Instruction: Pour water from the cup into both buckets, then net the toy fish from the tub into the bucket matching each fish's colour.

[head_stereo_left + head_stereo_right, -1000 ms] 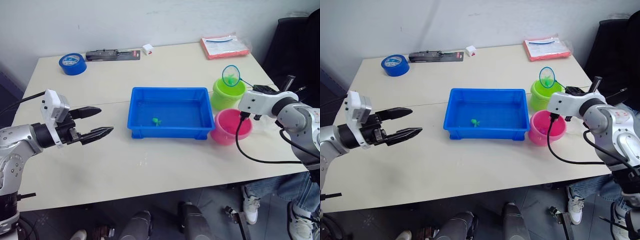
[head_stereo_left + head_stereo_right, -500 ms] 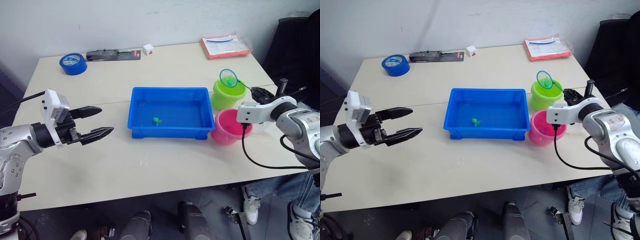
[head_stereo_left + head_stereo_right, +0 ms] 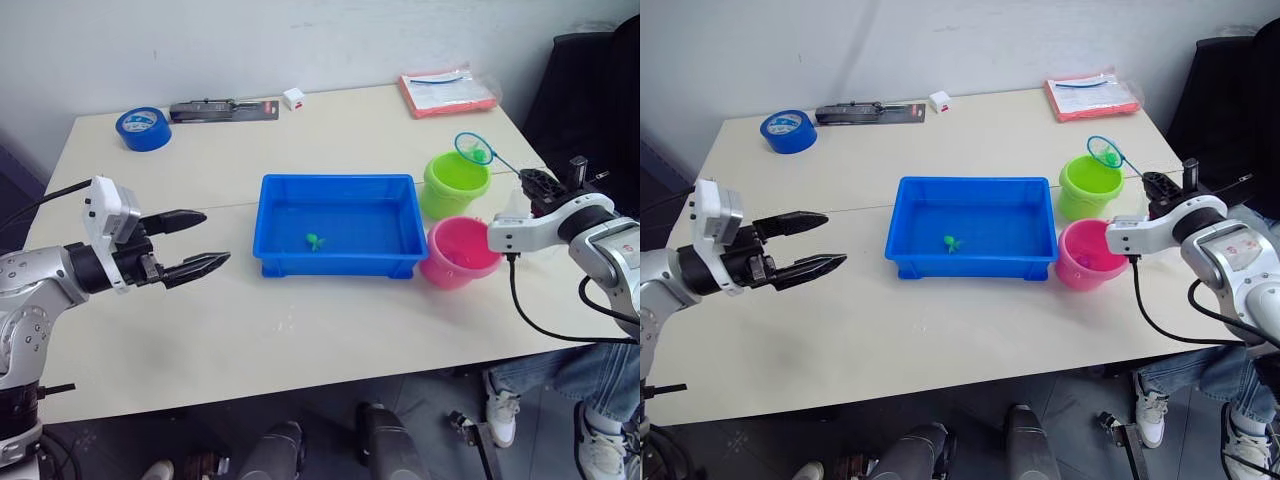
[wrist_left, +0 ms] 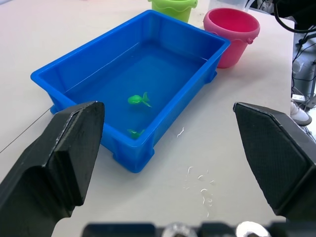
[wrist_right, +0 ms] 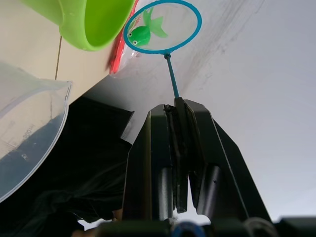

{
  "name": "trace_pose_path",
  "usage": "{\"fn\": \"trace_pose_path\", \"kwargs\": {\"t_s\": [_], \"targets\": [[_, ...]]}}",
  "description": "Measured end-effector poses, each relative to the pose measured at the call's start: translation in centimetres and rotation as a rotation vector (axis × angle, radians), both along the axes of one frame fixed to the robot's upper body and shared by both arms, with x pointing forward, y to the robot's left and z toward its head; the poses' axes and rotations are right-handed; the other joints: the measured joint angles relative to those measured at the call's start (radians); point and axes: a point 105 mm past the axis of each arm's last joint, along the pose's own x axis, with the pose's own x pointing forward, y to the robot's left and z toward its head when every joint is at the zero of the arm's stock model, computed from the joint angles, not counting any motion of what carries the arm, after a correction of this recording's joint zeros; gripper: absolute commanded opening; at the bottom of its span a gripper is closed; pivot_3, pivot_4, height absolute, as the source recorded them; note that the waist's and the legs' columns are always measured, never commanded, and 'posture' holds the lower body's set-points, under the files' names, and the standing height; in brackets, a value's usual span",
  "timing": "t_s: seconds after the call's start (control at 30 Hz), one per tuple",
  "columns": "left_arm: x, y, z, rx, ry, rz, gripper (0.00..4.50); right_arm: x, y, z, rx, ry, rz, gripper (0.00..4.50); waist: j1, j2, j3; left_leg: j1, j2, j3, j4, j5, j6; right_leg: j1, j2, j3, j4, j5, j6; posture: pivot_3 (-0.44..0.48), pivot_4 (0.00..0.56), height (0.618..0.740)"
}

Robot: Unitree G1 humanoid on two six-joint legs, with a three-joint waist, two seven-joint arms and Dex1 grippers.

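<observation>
Right tool (image 5: 178, 148) is clamped on the thin handle of the net (image 5: 163, 27), both fingers pressed flat against the stick. The hoop sits beside and above the far rim of the green bucket (image 3: 456, 183), and a green fish (image 5: 144, 30) lies in the mesh. The pink bucket (image 3: 460, 252) stands just in front of the green one, both close to the tub's right end. The clear cup (image 5: 24, 133) appears near the right tool in its wrist view.

Left tool (image 3: 190, 243) has its fingers well apart, hovering over bare table (image 3: 300, 340) left of the tub (image 3: 335, 262), holding nothing.

Two green fish (image 4: 138, 99) remain in the tub, in shallow water.

Handling judgement: the net looks very light, with a stiff but slender stick, so the grip near the stick's end gives long reach but lets the hoop wobble. The mesh is soft and shallow, and the fish is small, smooth and wet, so it should slide out readily once the hoop is tipped. Risk: the hoop is near the bucket's edge, so the fish could drop outside it.
</observation>
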Motion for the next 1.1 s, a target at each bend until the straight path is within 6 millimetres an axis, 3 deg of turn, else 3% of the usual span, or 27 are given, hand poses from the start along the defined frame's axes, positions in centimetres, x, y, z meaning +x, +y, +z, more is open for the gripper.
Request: {"fn": "trace_pose_path", "kwargs": {"t_s": [0.43, 1.1], "targets": [[0.0, -0.2, -0.1, -0.008, -0.001, -0.015, 4.50, -0.2, 1.2, -0.2, -0.124, -0.010, 0.054, 0.78, 0.000, 0.000, 0.000, 0.000, 0.000, 0.003, 0.000, 0.000, 0.000, -0.002, 0.000, 0.003, 0.004, 0.000, 0.000, 0.000, 0.150, 0.740], [0.0, -0.3, -0.3, -0.012, 0.005, -0.019, 4.50, -0.3, 1.1, -0.9, -0.262, -0.001, 0.038, 0.78, -0.001, 0.000, 0.000, 0.000, 0.000, 0.007, 0.000, 0.000, 0.000, -0.004, 0.001, 0.007, 0.005, 0.000, 0.000, 0.000, 0.150, 0.740]]}}
